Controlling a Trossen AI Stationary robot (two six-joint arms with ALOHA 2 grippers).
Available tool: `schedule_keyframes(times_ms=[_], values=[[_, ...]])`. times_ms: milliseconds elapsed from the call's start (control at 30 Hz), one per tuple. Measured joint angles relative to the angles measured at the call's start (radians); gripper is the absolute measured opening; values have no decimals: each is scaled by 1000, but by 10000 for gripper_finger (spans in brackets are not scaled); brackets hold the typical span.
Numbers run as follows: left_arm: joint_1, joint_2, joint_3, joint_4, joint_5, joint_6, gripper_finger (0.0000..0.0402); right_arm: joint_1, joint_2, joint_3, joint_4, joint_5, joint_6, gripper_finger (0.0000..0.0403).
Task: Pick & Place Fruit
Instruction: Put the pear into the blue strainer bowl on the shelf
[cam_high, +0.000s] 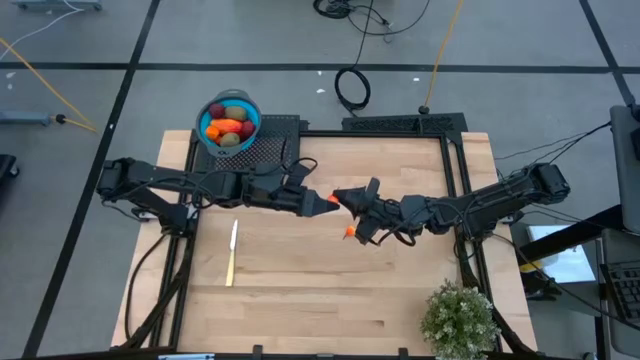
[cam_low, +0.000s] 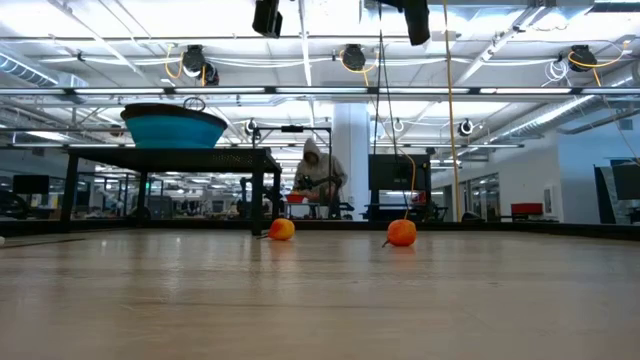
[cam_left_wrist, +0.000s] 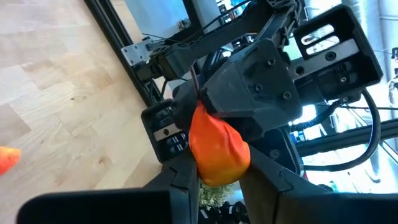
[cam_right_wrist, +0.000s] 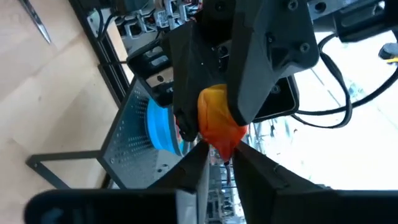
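Fruit piece (cam_high: 328, 201), red-orange, clamped mid-bench between left fingers (cam_left_wrist: 186, 177) and right fingers (cam_right_wrist: 198, 171), both gripping.

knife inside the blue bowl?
No. In the high view the knife lies flat on the table, well apart from the blue bowl.

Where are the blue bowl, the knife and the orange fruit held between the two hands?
blue bowl (cam_high: 213, 106), high view, on its rim.
knife (cam_high: 231, 254), high view, mid-length.
orange fruit (cam_left_wrist: 216, 148), left wrist view, on its middle.
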Motion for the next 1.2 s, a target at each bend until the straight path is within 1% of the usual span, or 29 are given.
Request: schedule_keyframes(times_ms=[200, 333, 467, 600, 667, 867, 1033, 1167, 1200], values=[[-13, 0, 0, -2, 1, 1, 85, 0, 0, 0, -4, 2, 97, 93], [-12, 0, 0, -10, 0, 4, 85, 0, 0, 0, -47, 11, 140, 108], [-5, 0, 0, -15, 0, 13, 85, 0, 0, 0, -97, 108, 150, 116], [7, 0, 0, -30, 0, 30, 85, 0, -1, -1, -116, 227, 213, 114], [14, 0, 0, -34, -1, 33, 85, 0, -10, -1, -122, 268, 252, 112], [42, -3, 0, -111, 0, 44, 85, 0, -46, -2, -140, 297, 357, 110], [73, -30, 0, -174, -20, 99, 85, 0, -99, -2, -214, 294, 519, 106], [101, -78, 1, -213, -79, 187, 85, 0, -152, -2, -336, 286, 707, 98], [110, -94, 2, -238, -97, 216, 85, 0, -167, -2, -374, 267, 753, 96]])
